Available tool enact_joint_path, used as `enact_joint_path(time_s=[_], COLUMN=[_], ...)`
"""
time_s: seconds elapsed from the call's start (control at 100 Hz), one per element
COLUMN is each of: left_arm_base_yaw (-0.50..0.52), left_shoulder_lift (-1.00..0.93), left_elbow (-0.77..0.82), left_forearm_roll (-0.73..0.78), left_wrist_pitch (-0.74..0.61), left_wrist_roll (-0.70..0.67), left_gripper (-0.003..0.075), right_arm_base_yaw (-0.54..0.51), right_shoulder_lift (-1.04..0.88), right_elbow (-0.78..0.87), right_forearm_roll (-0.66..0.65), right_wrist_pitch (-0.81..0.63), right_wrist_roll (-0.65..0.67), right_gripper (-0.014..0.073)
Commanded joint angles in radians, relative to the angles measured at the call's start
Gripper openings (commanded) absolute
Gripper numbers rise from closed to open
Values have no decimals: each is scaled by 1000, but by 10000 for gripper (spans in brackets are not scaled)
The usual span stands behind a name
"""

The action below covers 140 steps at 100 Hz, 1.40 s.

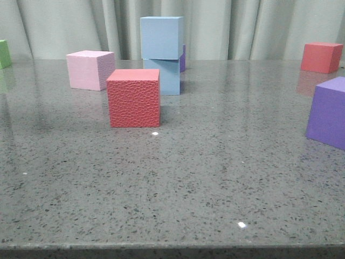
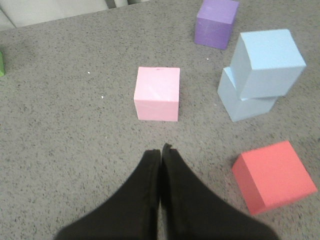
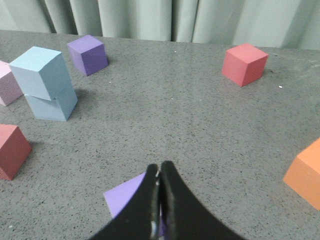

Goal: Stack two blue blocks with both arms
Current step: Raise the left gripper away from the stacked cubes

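So, quick rundown:

Table: speckled grey stone top (image 1: 215, 178), curtain (image 1: 242, 27) behind it.

Blue blocks: already stacked near the back middle of the table, upper blue block (image 1: 160, 36) sitting on the lower blue block (image 1: 167, 75), twisted a bit out of line with it. Nothing's gripping them.

Neighbours: pink cube (image 1: 90, 69) to their left, textured red cube (image 1: 133, 97) in front, a purple cube (image 2: 216, 23) just behind the stack.

Left gripper (image 2: 160, 150): fingers pressed together, holding nothing, hanging over the table on the near side of the pink cube.

Right gripper (image 3: 159, 170): also closed up tight and empty, above another purple cube (image 3: 127, 197); not touching it.

Writing: no labels or text readable anywhere.
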Motion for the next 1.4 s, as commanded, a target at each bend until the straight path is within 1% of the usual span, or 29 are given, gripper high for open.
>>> enact_joint_path(time_s=[0.0,0.21,0.49,0.74,0.89,1.39], left_arm_base_yaw=[-6,-6,-6,-6,-6,-6], left_shoulder_lift=[-90,-251,-455,-620,-669,-671], left_elbow=[56,267,505,665,712,712], left_forearm_roll=[7,-7,-40,-50,-50,-50], left_wrist_pitch=[-122,-226,-330,-352,-355,-354], left_wrist_roll=[-9,-9,-9,-9,-9,-9], left_gripper=[-18,-18,-18,-18,-18,-18], right_arm_base_yaw=[-2,-2,-2,-2,-2,-2], right_shoulder_lift=[-38,-159,-293,-383,-394,-394], right_elbow=[12,111,238,315,315,315], right_forearm_roll=[-71,-86,-97,-123,-124,-124], right_wrist_pitch=[-78,-147,-176,-214,-209,-209], right_wrist_roll=[27,48,58,58,58,58], right_gripper=[-113,-113,-113,-113,-113,-113])
